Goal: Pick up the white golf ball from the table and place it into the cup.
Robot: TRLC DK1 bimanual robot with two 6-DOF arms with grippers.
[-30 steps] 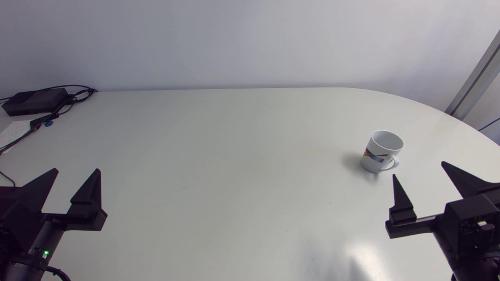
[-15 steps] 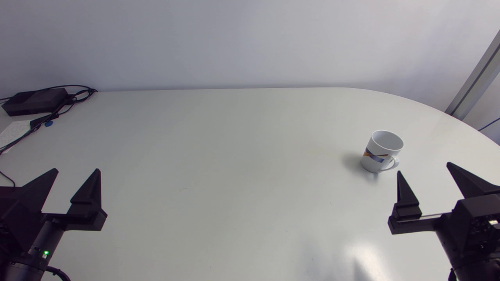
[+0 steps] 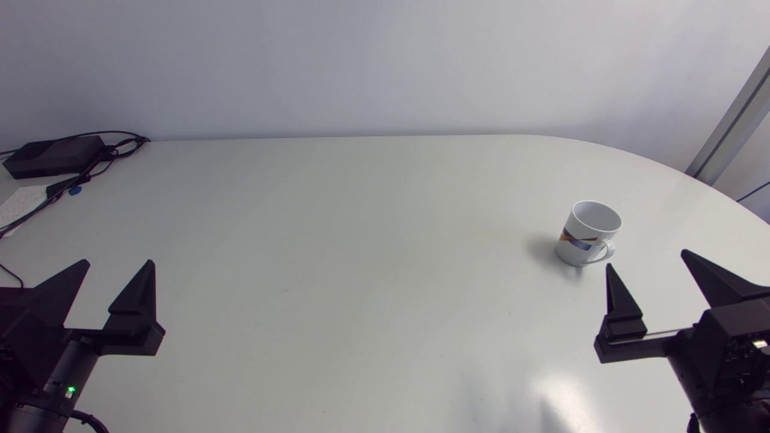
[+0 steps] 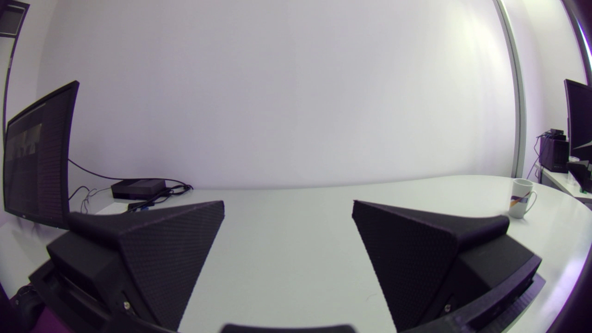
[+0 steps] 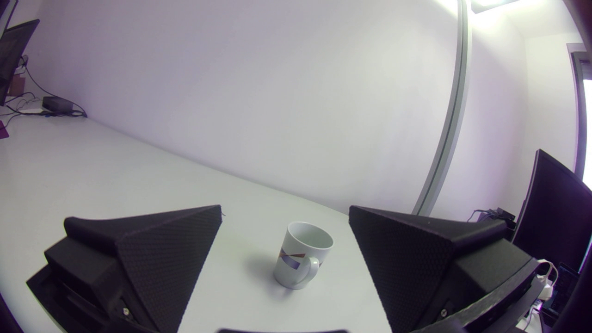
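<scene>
While both tools wait at the near edge with fingers wide apart and nothing in them, the left gripper [image 3: 117, 263] at the left and the right gripper [image 3: 646, 258] at the right, the cup [image 3: 586, 234] stands upright just beyond the right one. No golf ball shows on the table [image 3: 361, 240]. Whether it already lies deep in the cup, I cannot tell.

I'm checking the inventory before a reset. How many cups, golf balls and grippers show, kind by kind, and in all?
Cups: 1, the cup
Golf balls: 0 in any view
Grippers: 2, the left gripper and the right gripper, both open
Total: 3
</scene>
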